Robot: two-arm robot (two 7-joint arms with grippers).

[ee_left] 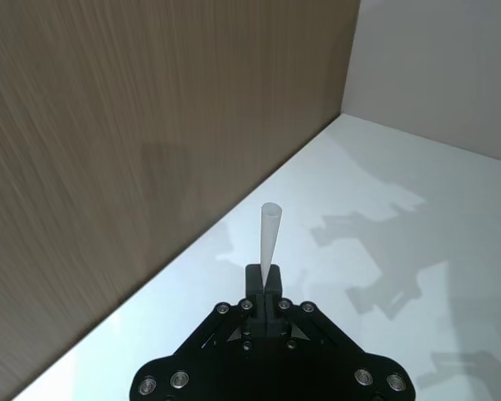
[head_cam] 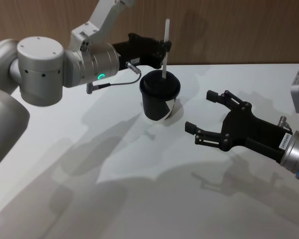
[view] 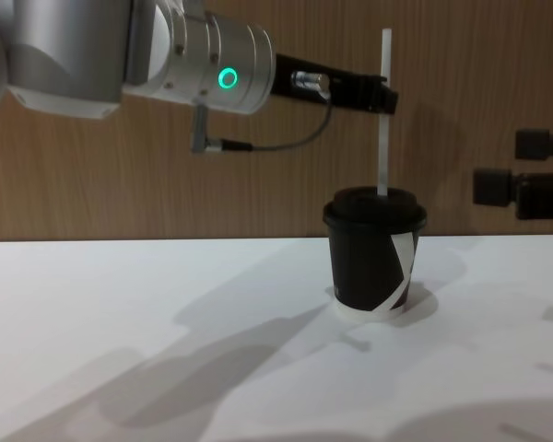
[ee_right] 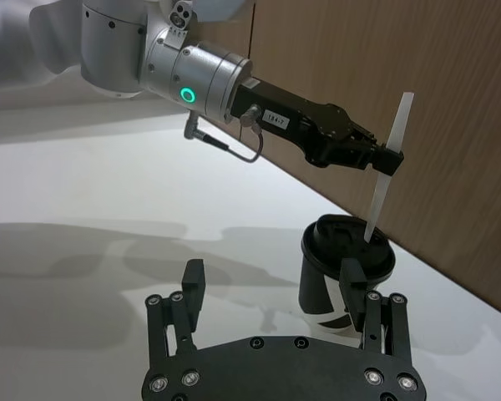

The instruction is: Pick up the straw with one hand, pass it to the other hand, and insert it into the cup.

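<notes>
The white straw (head_cam: 165, 47) stands nearly upright, and my left gripper (head_cam: 166, 51) is shut on it just above its middle, over the cup. The black cup (head_cam: 159, 99), with a black lid and a white stripe, sits on the white table (head_cam: 114, 164). In the chest view the straw (view: 384, 110) reaches down to the lid of the cup (view: 373, 267); how deep it goes is hidden. My right gripper (head_cam: 199, 112) hovers open to the right of the cup with nothing between its fingers. The right wrist view shows the straw (ee_right: 388, 167) pinched above the cup (ee_right: 334, 276).
A wooden wall (head_cam: 229, 30) runs along the table's far edge, close behind the cup and the left arm. Open white tabletop lies in front of the cup and to its left.
</notes>
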